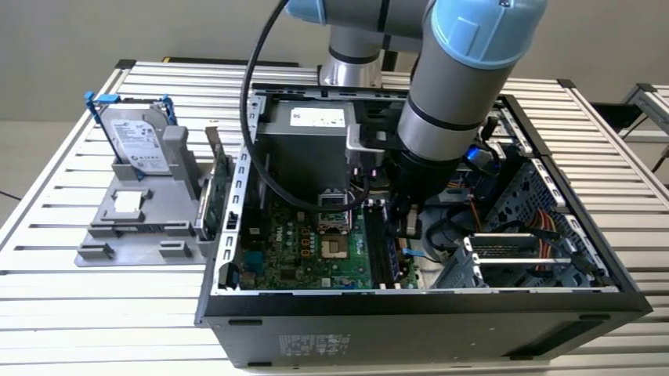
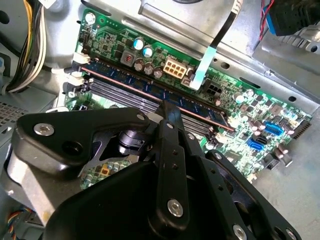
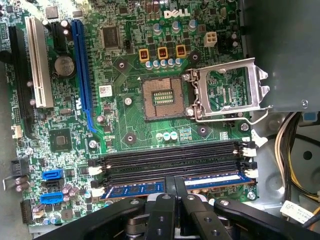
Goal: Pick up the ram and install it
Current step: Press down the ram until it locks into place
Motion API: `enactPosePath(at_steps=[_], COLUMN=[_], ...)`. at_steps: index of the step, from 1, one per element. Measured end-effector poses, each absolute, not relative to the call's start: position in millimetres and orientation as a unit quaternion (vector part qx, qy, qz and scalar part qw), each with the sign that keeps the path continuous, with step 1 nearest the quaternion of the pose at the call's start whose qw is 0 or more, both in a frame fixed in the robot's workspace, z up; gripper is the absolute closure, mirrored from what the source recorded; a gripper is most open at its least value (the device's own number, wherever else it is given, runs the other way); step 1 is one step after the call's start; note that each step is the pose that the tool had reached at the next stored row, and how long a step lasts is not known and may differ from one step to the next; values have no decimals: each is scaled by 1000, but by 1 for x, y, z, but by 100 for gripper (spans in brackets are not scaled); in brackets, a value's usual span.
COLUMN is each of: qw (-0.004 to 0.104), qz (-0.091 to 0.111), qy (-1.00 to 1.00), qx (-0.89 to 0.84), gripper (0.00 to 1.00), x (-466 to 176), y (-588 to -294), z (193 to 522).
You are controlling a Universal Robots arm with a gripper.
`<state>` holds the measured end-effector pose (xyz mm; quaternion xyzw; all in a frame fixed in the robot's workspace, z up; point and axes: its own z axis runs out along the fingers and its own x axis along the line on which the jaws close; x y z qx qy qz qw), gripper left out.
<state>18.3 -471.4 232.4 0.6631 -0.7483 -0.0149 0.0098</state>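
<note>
Gripper fingers pressed together atop the ram, which sits upright in the outermost motherboard slot beside three bare slots.

A long worktable of ribbed, silver aluminium slats fills most of the exterior view — its grooves run across from the exterior view's left to the exterior view's right, and bright light glares off the nearer slats. Dark end caps mark the table's far corners. Behind it stands a plain, pale grey wall, evenly lit. Beside the table, at the exterior view's left, a strip of dull grey floor shows. At the exterior view's right edge sits the corner of a second slatted aluminium table — apart from the first, with a gap between them.
</note>
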Motion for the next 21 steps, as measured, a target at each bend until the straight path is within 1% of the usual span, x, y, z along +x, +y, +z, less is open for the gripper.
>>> enactPosePath(at_steps=[21], qw=[10], qz=[-15], qy=[-732], qx=[681], gripper=[100], x=[22], y=[-471], z=[222])
